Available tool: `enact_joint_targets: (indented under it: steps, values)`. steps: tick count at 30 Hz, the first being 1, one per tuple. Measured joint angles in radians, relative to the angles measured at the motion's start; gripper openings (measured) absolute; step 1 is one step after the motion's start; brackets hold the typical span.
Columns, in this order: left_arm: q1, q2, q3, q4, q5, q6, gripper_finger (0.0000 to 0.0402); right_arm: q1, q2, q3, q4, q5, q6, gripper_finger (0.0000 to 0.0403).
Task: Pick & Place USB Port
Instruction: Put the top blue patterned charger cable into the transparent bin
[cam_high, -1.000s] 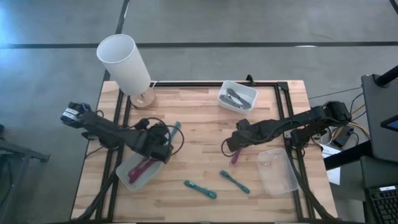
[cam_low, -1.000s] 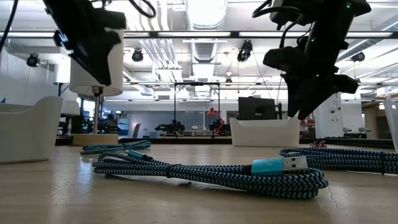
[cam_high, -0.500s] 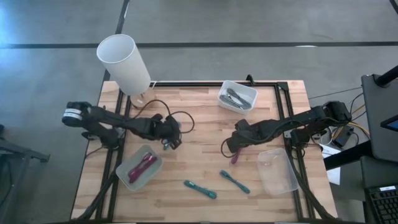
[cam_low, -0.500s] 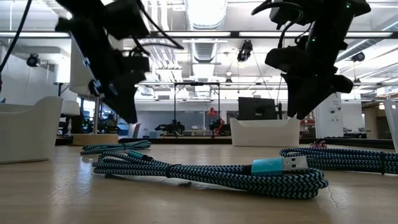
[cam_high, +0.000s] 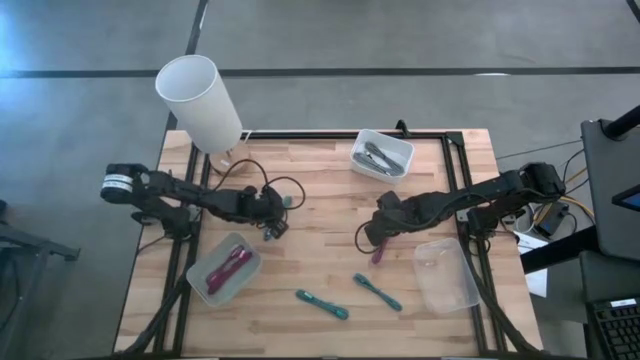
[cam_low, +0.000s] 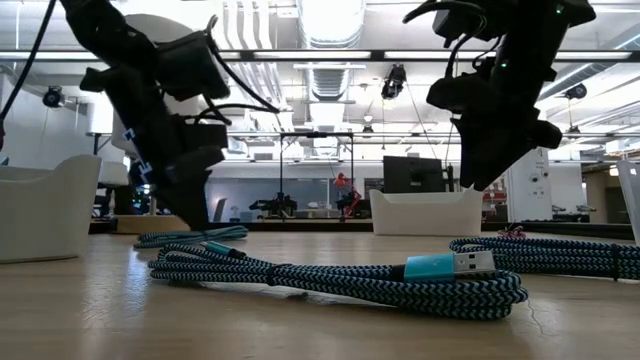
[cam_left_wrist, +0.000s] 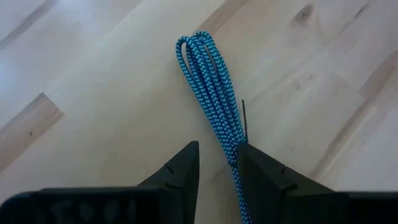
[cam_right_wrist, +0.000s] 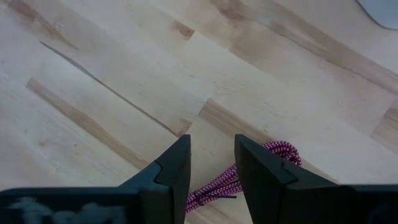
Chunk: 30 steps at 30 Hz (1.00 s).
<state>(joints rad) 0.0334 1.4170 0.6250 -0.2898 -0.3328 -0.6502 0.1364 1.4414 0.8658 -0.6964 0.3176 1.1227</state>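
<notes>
Blue USB cable (cam_left_wrist: 214, 102) beneath lowered left end effector (cam_left_wrist: 216, 169).

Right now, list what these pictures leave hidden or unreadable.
- Blue cable: left wrist view; its lower run passes behind the left gripper, so contact is unclear.
- Pink cable: right wrist view; partly hidden behind the right gripper.
- White bin: high view; contents too small to name.
- Clear tray: high view; contents cannot be made out through glare.
</notes>
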Motion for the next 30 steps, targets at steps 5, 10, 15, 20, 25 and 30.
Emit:
enact_joint_targets:
  steps: [5,10,15,20,25,30]
  values:
    - [0.000,0.000,0.015,0.015,0.000,0.005,0.0108,0.000,0.000,0.000,0.000,0.000,-0.001,0.0118]
    - [0.001,0.002,0.013,0.088,-0.001,0.029,0.0108,0.000,0.000,0.000,0.003,0.000,-0.001,0.0118]
    - [0.004,0.019,0.008,0.073,-0.038,0.042,0.0108,0.000,0.000,0.000,0.007,0.003,-0.031,0.0118]
    - [0.006,0.051,0.008,0.072,-0.050,0.039,0.0108,0.001,0.000,0.000,0.024,0.024,-0.039,0.0118]
    - [0.011,0.104,0.010,0.092,-0.053,0.036,0.0108,0.001,0.000,0.000,0.091,0.027,-0.111,0.0118]
    - [0.009,0.127,0.010,0.114,-0.061,0.037,0.0094,0.001,0.000,0.000,0.201,0.062,-0.244,0.0118]
